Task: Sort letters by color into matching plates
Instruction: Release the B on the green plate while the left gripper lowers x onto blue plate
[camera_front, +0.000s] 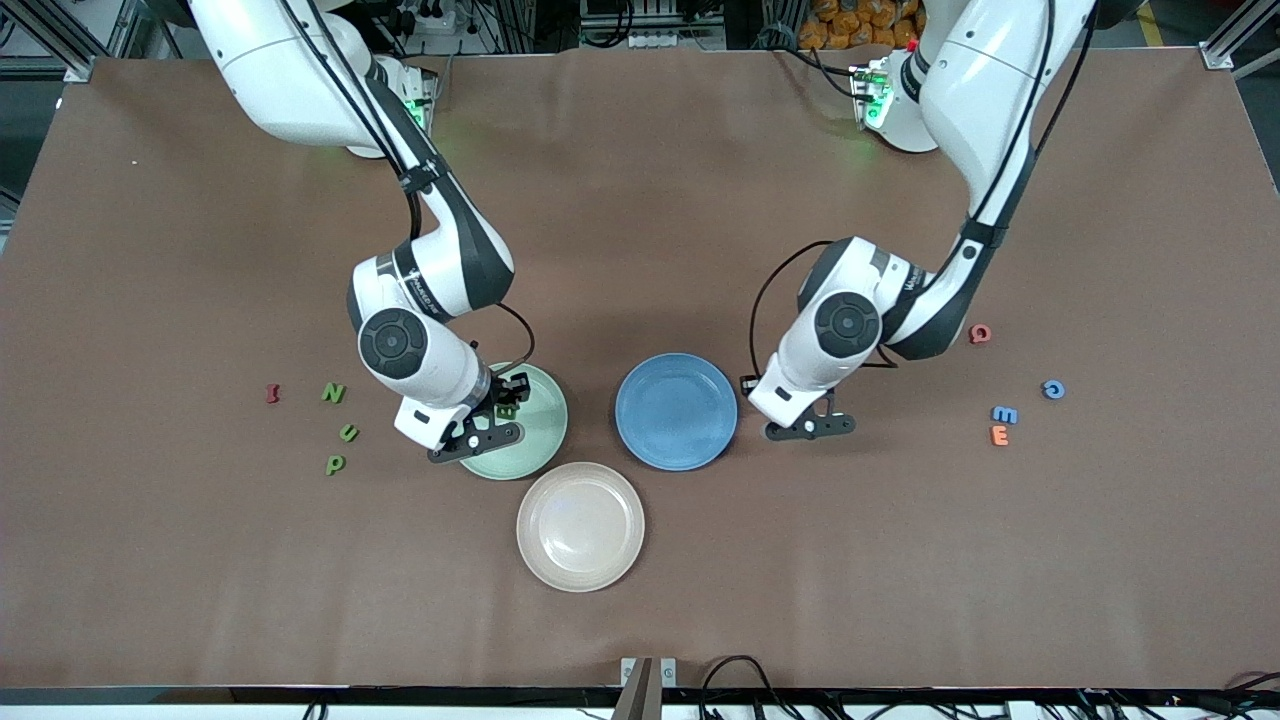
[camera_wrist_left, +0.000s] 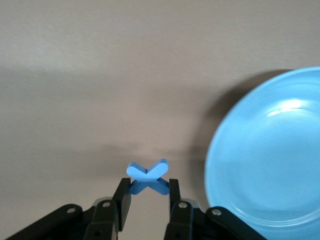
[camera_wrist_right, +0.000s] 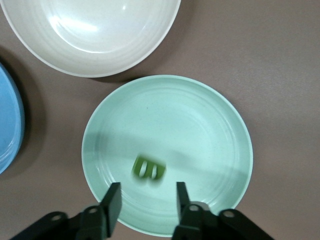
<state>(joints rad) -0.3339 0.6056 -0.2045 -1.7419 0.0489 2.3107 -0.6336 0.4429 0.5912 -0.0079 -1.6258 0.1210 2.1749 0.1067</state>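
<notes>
My right gripper (camera_front: 503, 412) hangs open over the pale mint green plate (camera_front: 540, 440). A dark green letter B (camera_wrist_right: 148, 169) lies in that plate (camera_wrist_right: 200, 130) just under the open fingers (camera_wrist_right: 112, 202), and it also shows in the front view (camera_front: 508, 410). My left gripper (camera_front: 792, 417) is low over the table beside the blue plate (camera_front: 676, 410), toward the left arm's end. It is shut on a blue X (camera_wrist_left: 147, 172); the blue plate's rim (camera_wrist_left: 220, 150) is close by. Green N (camera_front: 333, 393), U (camera_front: 348, 433) and P (camera_front: 335, 464) lie toward the right arm's end. Blue E (camera_front: 1004, 414) and G (camera_front: 1053, 389) lie toward the left arm's end.
A beige-pink plate (camera_front: 580, 526) sits nearer the front camera than the two task plates. A red letter (camera_front: 272, 394) lies beside the green N. An orange E (camera_front: 999, 436) lies just beside the blue E, and a red-orange letter (camera_front: 980, 333) lies near the left arm's elbow.
</notes>
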